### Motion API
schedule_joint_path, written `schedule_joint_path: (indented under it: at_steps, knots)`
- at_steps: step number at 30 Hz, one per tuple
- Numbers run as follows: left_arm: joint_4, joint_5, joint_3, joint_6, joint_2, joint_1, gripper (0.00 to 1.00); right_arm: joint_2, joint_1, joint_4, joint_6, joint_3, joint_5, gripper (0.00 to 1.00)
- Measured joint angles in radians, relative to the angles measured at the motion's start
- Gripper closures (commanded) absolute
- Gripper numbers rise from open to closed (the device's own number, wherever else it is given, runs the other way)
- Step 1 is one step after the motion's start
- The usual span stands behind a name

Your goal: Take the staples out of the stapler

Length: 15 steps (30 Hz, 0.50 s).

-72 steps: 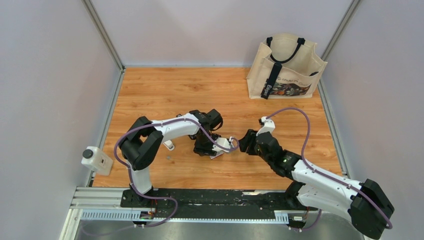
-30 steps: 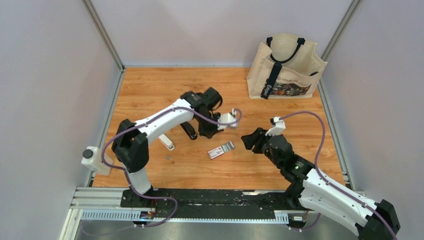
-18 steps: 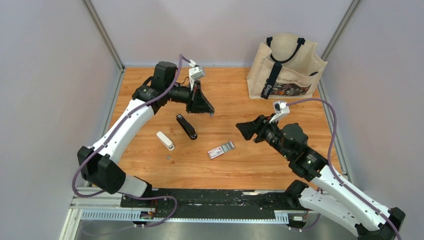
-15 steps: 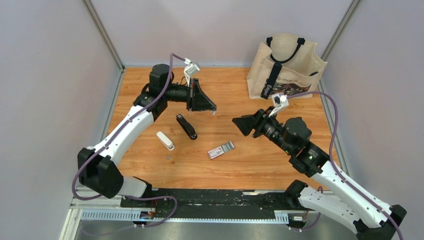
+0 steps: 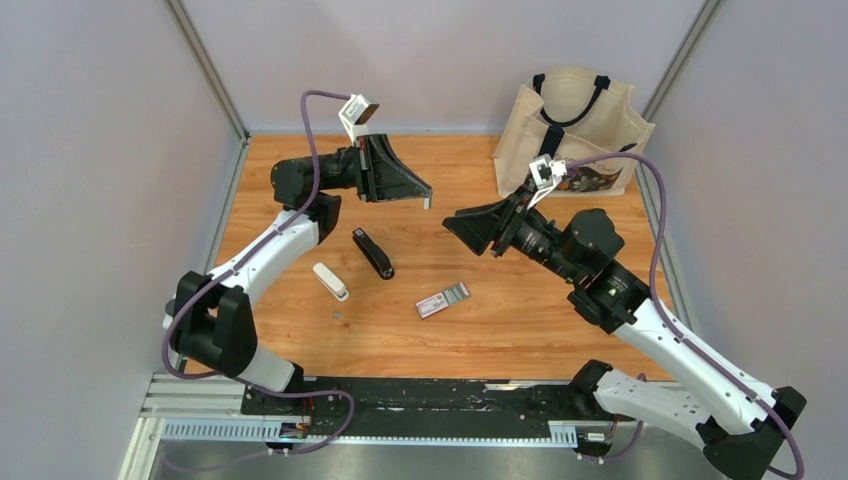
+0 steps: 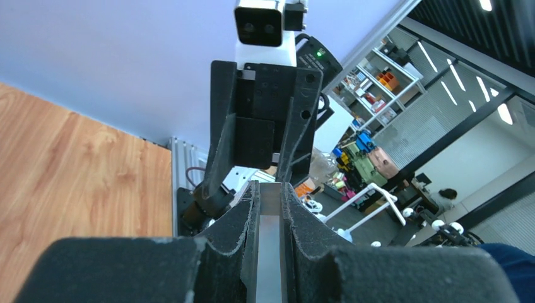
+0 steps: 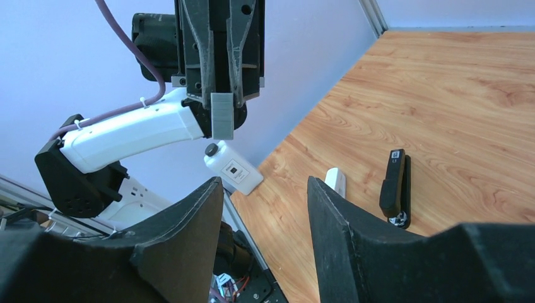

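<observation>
Left claw (image 5: 424, 197), held high, is clamped on the staples (image 7: 222, 115); right claw (image 5: 453, 222) stands apart, facing it. Staples seem light, brittle, slippery: pinch flat sides.

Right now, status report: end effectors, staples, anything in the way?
Left end effector shut on staple strip, high above the table. Right end effector open, empty, facing it. Black stapler lies on the table. Nothing between the end effectors.

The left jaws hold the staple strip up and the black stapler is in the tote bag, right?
No: the black stapler lies on the table, as the top view shows. The left jaws do hold the staple strip up.
</observation>
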State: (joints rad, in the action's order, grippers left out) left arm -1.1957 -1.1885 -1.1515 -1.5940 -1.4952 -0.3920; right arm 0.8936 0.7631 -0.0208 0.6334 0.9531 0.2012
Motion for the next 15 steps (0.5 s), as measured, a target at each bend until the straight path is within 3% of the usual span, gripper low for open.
schedule_joint_path:
  at_steps: [4,15]
  knots:
    - [-0.039,0.0,0.033,-0.032,0.024,0.0,0.86,0.014,0.0,-0.003,0.006,0.024,0.006,0.46]
    - [0.068,0.0,0.092,0.052,0.058,0.0,0.86,0.134,0.0,-0.043,0.006,0.089,0.043,0.49]
